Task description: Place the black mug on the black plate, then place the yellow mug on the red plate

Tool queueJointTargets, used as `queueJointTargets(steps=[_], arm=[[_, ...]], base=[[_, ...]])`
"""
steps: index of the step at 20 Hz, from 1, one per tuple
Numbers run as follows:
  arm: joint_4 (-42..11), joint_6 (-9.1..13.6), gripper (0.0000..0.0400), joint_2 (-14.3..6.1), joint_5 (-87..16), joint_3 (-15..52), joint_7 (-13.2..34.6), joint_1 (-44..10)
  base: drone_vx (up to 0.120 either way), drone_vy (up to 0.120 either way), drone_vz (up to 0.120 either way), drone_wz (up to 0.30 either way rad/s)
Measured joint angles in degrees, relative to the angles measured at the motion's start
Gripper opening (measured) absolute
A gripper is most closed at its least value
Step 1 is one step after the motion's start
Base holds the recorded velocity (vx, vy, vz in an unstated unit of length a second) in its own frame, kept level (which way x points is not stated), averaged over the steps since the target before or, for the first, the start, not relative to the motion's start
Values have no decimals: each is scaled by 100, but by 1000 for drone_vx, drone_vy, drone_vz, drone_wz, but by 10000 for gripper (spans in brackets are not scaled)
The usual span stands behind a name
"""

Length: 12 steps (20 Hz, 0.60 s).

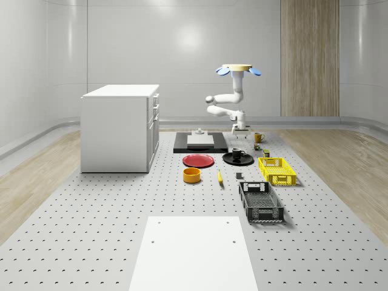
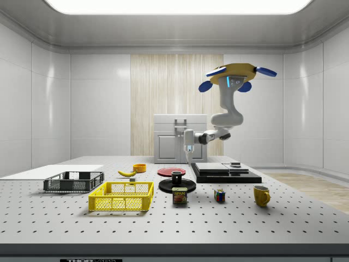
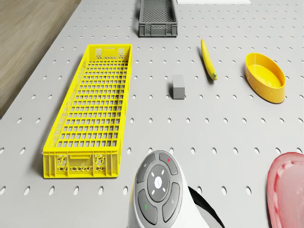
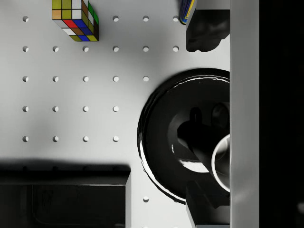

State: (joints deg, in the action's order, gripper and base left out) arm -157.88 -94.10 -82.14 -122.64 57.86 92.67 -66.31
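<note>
Over the black plate (image 1: 237, 160), the claw (image 1: 240, 129) hangs in the air, pointing down and well clear of the desk (image 1: 121, 212).

- Fingers (image 4: 206, 31) are spread, nothing between them.
- Black mug (image 1: 237, 153) stands upright on the black plate, below the claw and apart from it. No contact.
- In the side view the claw (image 2: 188, 158) sits above the black mug (image 2: 176, 176), offset a bit toward the side view's right.
- In the wrist view the black plate (image 4: 166, 123) lies under the fingers. The mug's pale rim (image 4: 219, 159) is partly cut off by a vertical band.
- Drone (image 2: 235, 76) hovers high, not resting on anything. It is over the black slab (image 2: 226, 173) just beyond the plate, with the arm (image 2: 226, 117) bent down and back toward the plate.
- Yellow mug (image 1: 258, 137) stands on the desk on the far side of the black plate, apart from it. In the side view it (image 2: 262, 195) is well off to the plate's right.
- Red plate (image 1: 199, 160) lies just beside the black plate, nothing on it.
- Rubik's cube (image 4: 76, 19) and a tin (image 2: 180, 196) sit near the black plate.
- Yellow crate (image 1: 276, 170) is near the plate on the side away from the red plate. Black crate (image 1: 260, 201) lies farther out past the yellow one.
- Yellow bowl (image 1: 191, 175) and banana (image 1: 219, 176) are near the red plate. A small grey block (image 3: 178, 86) lies between the banana and the yellow crate.
</note>
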Motion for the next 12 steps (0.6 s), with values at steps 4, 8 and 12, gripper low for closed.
queueJointTargets(steps=[4, 8, 12], arm=[[-2, 16, 400, 17, -8, -3, -9, 11], [-4, 31, 400, 33, -17, -6, -17, 22], [-6, 45, 400, 48, -25, -10, -25, 32]], base=[[-120, 120, 60, 0], [-120, 120, 0, 0], [-120, 120, 0, 0]])
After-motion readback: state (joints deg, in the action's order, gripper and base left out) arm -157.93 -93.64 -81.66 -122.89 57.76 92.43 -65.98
